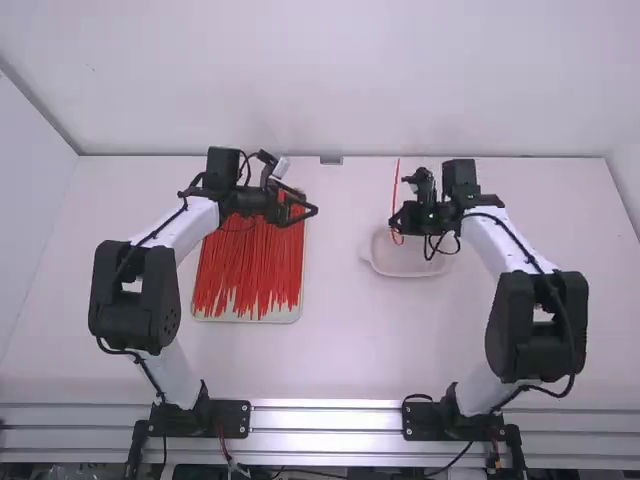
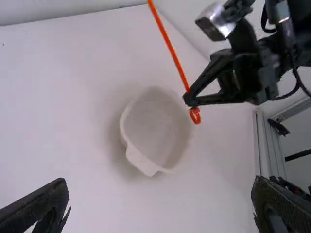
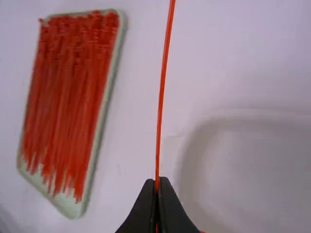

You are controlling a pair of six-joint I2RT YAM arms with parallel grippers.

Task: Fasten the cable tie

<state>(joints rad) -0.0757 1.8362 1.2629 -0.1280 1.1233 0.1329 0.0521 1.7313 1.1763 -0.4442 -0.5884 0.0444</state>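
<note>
Your right claw (image 3: pixel 156 185) is pinched shut on a thin orange-red plastic cable tie (image 3: pixel 163 97). The tie runs long and straight out from the fingertips, and a small curl of it (image 2: pixel 194 115) hangs on their other side. A shallow white plastic bowl (image 2: pixel 155 126) sits on the white bench (image 1: pixel 340 320) just below that claw. Your left claw (image 1: pixel 296 210) is spread wide and holds nothing. Beneath it lies a pale rectangular tray (image 1: pixel 250 319) heaped with loose red cable ties (image 1: pixel 247 262), well apart from the right claw.

Red cable tie (image 1: pixel 397 195), near upright, small loop at btm end, above white bowl (image 1: pixel 408 263) rim.
</note>
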